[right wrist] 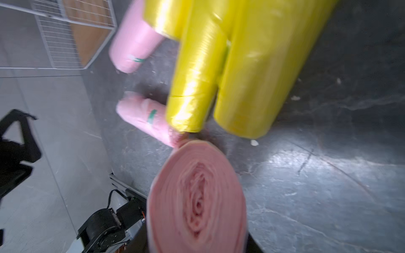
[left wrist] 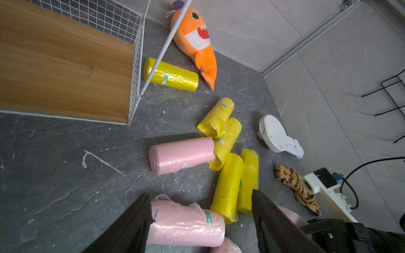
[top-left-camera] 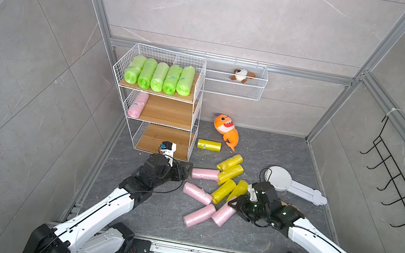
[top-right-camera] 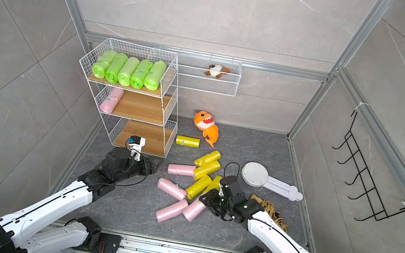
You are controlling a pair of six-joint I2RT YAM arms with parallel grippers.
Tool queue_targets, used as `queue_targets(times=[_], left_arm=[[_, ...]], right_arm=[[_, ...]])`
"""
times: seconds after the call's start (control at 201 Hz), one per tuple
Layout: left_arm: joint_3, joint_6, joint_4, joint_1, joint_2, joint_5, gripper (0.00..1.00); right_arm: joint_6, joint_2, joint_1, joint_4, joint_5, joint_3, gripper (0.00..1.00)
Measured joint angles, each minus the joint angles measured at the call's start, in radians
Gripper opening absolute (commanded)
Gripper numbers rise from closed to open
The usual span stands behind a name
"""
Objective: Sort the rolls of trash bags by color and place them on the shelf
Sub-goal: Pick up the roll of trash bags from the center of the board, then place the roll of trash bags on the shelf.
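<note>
The shelf (top-left-camera: 170, 113) (top-right-camera: 142, 108) stands at the back left. Several lime green rolls (top-left-camera: 159, 76) (top-right-camera: 128, 70) fill its top tier, one pink roll (top-left-camera: 138, 104) lies on the middle tier, and the bottom board is bare. Several yellow rolls (top-left-camera: 228, 171) (left wrist: 226, 186) and pink rolls (top-left-camera: 196, 193) (left wrist: 182, 154) lie mixed on the dark floor. My right gripper (top-left-camera: 234, 203) (right wrist: 196, 241) is shut on the end of a pink roll (top-left-camera: 222, 214) (right wrist: 197, 197), squeezing it oval. My left gripper (top-left-camera: 185, 172) (left wrist: 199, 192) hangs open in front of the bottom tier, holding nothing.
An orange plush shark (top-left-camera: 225, 131) lies by the back wall beside a lone yellow roll (top-left-camera: 208, 145). A white wire basket (top-left-camera: 233, 87) hangs on the wall. A white round-headed plate (top-left-camera: 287, 183) and a brown cloth (top-right-camera: 271, 209) lie at the right. Black hooks (top-left-camera: 395, 189) hang on the right wall.
</note>
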Motion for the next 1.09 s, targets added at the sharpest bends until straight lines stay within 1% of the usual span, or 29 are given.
queue_targets(times=[0.085, 0.149, 0.259, 0.363, 0.508, 0.637, 0.791, 0.901, 1.035, 1.095], left_arm=[[0.0, -0.024, 0.043, 0.0, -0.01, 0.024, 0.76], [-0.01, -0.061, 0.113, -0.001, -0.015, 0.053, 0.77], [-0.043, -0.143, 0.25, -0.012, -0.02, 0.105, 0.81], [-0.064, -0.216, 0.357, -0.035, -0.019, 0.141, 0.84], [-0.064, -0.277, 0.466, -0.056, -0.014, 0.178, 0.87], [-0.064, -0.305, 0.533, -0.057, 0.002, 0.203, 0.9], [-0.064, -0.306, 0.575, -0.057, 0.033, 0.212, 0.91], [-0.064, -0.312, 0.615, -0.057, 0.066, 0.225, 0.91], [-0.064, -0.344, 0.725, -0.061, 0.114, 0.275, 0.91], [-0.064, -0.359, 0.768, -0.064, 0.128, 0.293, 0.89]], right_arm=[[-0.041, -0.032, 0.001, -0.024, 0.023, 0.098, 0.41], [-0.061, -0.037, 0.001, -0.019, 0.038, 0.16, 0.41], [-0.072, -0.023, 0.001, 0.049, 0.059, 0.221, 0.41], [-0.069, 0.038, 0.001, 0.137, 0.063, 0.258, 0.41], [-0.05, 0.146, 0.001, 0.257, 0.053, 0.304, 0.41], [-0.031, 0.198, 0.001, 0.325, 0.029, 0.352, 0.41], [0.003, 0.21, 0.001, 0.401, -0.002, 0.385, 0.41], [0.02, 0.214, 0.001, 0.443, -0.023, 0.394, 0.41], [0.038, 0.233, 0.001, 0.476, -0.044, 0.401, 0.4], [0.043, 0.242, 0.001, 0.49, -0.054, 0.401, 0.4]])
